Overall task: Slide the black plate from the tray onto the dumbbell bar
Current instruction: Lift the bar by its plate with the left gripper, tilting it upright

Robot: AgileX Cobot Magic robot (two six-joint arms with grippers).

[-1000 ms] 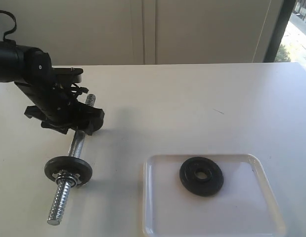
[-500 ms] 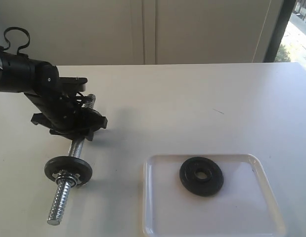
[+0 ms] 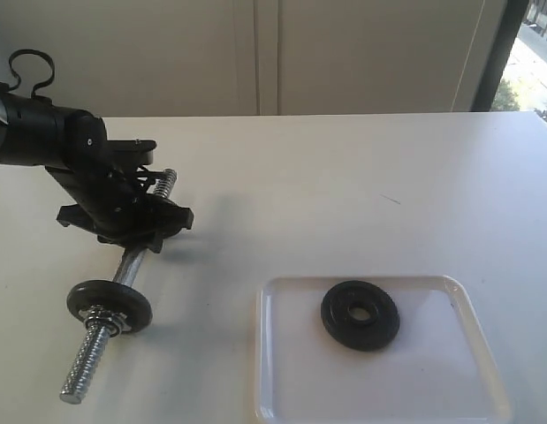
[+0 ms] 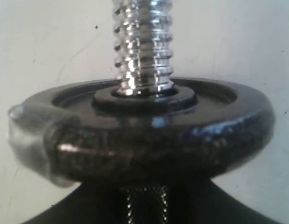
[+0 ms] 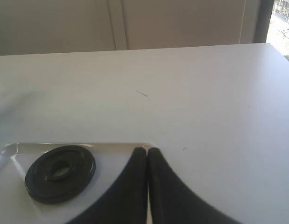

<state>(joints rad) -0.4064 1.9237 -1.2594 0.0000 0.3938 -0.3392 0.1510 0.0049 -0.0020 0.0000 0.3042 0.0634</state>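
While the plate lies untouched, we read this as the opening step: steadying the bar before anything goes onto it. At nine o'clock on the worktop (image 3: 344, 194) the left fingers (image 3: 140, 225) sit down over the dumbbell bar (image 3: 132, 263), which lies slanted from one o'clock to seven o'clock. They are clamped on it. The arm hides them from outside, and the left wrist view is filled by a black disc (image 4: 149, 135) on the bar with coarse thread standing past it. A second black disc (image 3: 110, 306) rides near the seven o'clock end, with a chrome nut (image 3: 102, 320) against it and bare thread beyond.

Moving across, the white tray (image 3: 282, 389) lies at five o'clock, well apart from the bar. The black plate (image 3: 360, 315) lies flat inside it, toward the tray's twelve o'clock rim. The right fingers (image 5: 143, 163) are pressed together near the tray, holding nothing.

Next, we judge, the right fingers must part, take the plate by its rim and lift it clear of the tray's lip. They must then carry it toward nine o'clock and line its hole up squarely with a threaded end while the left side keeps the bar from rolling.
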